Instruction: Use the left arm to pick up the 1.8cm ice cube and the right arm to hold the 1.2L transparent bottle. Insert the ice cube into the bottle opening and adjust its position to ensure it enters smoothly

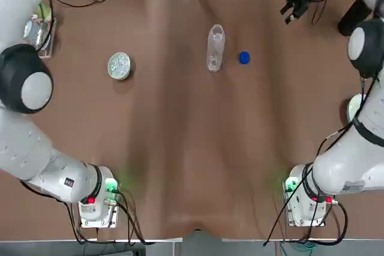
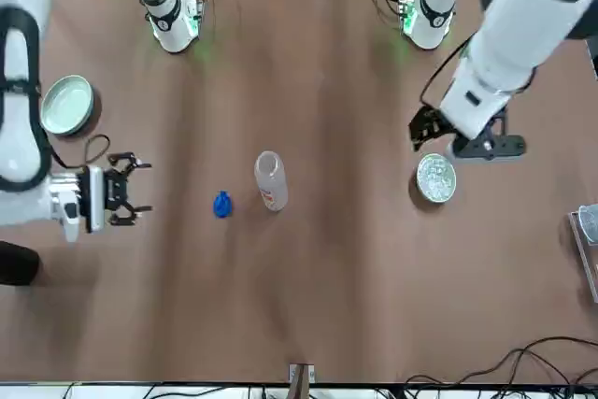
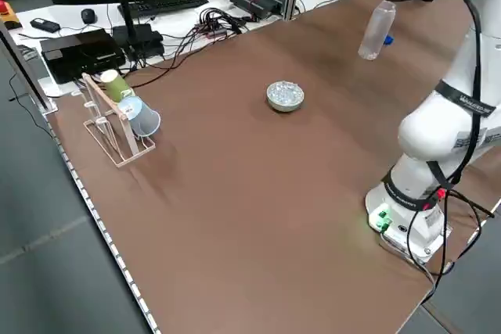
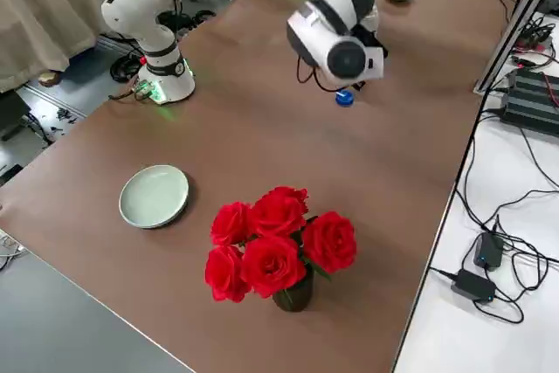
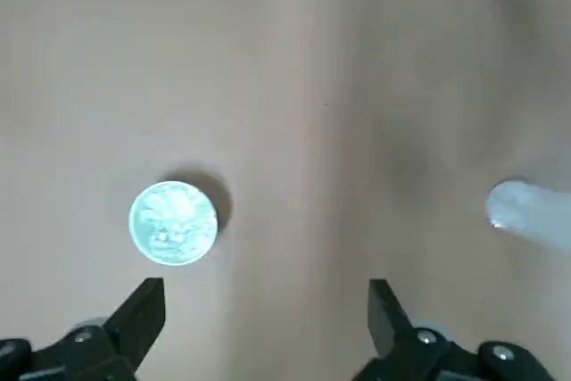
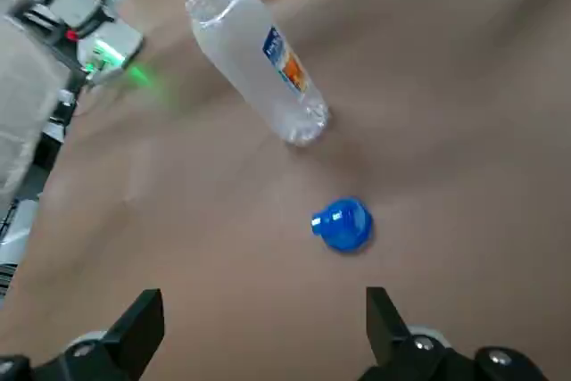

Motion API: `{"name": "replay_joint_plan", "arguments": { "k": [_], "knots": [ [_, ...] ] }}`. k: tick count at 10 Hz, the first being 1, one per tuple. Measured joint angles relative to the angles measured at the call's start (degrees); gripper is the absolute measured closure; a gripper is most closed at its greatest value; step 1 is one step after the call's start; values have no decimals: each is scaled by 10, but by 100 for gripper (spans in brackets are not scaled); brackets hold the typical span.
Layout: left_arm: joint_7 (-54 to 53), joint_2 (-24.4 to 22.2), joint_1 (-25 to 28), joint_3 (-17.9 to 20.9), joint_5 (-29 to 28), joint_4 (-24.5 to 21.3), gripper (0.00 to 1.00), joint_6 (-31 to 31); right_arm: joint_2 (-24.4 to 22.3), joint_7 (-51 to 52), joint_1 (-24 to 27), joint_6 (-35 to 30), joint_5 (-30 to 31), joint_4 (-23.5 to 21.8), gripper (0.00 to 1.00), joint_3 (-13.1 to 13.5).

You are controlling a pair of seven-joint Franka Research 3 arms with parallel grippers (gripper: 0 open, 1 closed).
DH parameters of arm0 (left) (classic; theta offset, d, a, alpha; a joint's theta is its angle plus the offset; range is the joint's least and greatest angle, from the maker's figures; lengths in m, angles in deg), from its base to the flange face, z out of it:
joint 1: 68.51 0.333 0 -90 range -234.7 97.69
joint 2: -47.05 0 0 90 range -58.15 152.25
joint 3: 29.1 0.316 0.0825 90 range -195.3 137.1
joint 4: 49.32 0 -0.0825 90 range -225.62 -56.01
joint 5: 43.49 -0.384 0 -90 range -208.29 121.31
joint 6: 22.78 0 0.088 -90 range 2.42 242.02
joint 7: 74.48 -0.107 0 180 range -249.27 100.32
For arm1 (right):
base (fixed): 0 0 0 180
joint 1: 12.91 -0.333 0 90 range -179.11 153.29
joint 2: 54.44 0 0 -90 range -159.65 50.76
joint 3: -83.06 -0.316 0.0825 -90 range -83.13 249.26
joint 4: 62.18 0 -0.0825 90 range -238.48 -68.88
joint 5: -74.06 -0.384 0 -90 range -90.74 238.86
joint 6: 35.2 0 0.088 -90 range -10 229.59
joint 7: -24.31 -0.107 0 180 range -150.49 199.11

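Nearest the robot, two white arm bases with green lights are seen at the near edge of the brown table (image 1: 180,148), one on each side. One pale green plate (image 4: 154,196) and one vase of red roses (image 4: 278,246) are placed at the robot's right side of the table. Further out, one round silvery dish of ice (image 1: 119,65) is set on the left half; single cubes within it cannot be told apart. The left gripper (image 2: 422,128) of the white left arm is held above the table just beside this dish, its two black fingers spread wide with nothing between them. Near the middle, one tall clear plastic bottle (image 1: 215,47) stands upright with its round opening (image 6: 209,0) uncapped, and a small orange-and-blue mark is seen on its side. One small round blue cap (image 1: 244,57) lies just beside it, toward the right arm. Farthest out, the right gripper (image 1: 296,3) is held over the far right part of the table, well apart from the bottle, its two fingers also spread wide and empty. One wooden rack with cups (image 3: 119,119) stands at the far left edge.
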Motion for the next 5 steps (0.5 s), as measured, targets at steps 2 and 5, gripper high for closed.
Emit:
{"name": "replay_joint_plan", "arguments": {
  "k": [2,5],
  "knots": [
    [-42,-26,24,0,0,-30,0,0,-50,-126,-8,12,94,10,0,-1],
    [-100,-40,76,0,0,-35,0,-15,-126,-353,-31,38,224,18,0,-6]
  ]
}}
